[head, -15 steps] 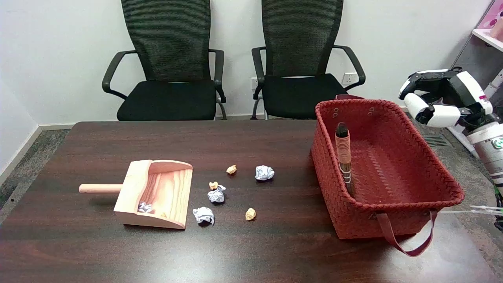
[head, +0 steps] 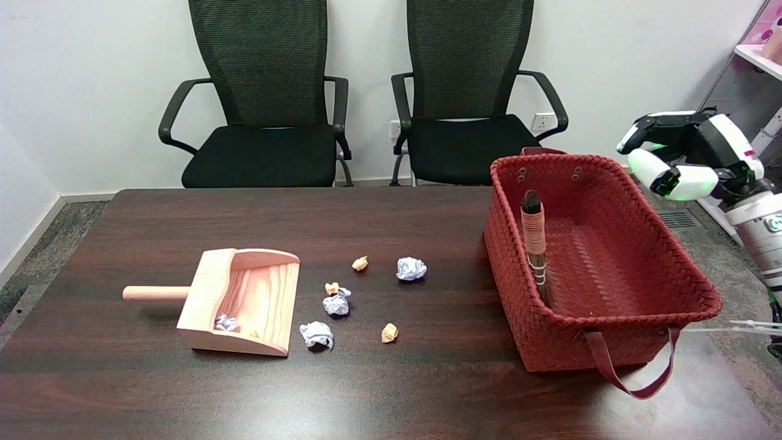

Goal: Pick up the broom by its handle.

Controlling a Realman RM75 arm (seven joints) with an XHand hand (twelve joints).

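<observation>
Red woven basket (head: 635,201) holding broom (head: 536,250), well left of and below fingers (head: 647,168); handle end propped up against left wall, likely so as to stay reachable from above. Right hand (head: 687,156) hovering past basket's right rim, fingers spread, empty. Dark wood surface (head: 427,391) further left: wooden dustpan (head: 241,302), crumpled paper scraps (head: 410,268). Beyond: two black office chairs (head: 470,91), white wall.

There are no words or numbers clear enough to read. A small green mark on the right arm (head: 771,235) is too blurry.
</observation>
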